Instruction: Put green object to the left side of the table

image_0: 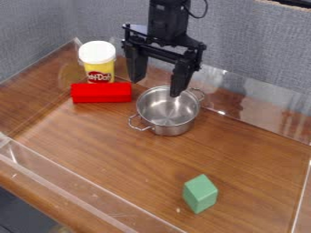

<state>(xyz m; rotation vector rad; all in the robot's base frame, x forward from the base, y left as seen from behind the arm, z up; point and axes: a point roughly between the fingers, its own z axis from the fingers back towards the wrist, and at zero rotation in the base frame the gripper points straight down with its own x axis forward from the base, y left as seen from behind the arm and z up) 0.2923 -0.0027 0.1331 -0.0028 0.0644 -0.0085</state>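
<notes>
On table (85, 136), brown wood grain, low clear plastic walls round edge. Far left: white-lidded yellow tub (97, 62), upright, near back wall. Red block (101, 92) lying on side just in front of tub. Centre: steel pot (165, 110), small side handles. Black fingers (161, 65) above pot's far rim, pointing down, spread wide, holding nothing. Near right: green object (201, 194), small cube-like block, close to front wall, well apart from pot and fingers.
</notes>
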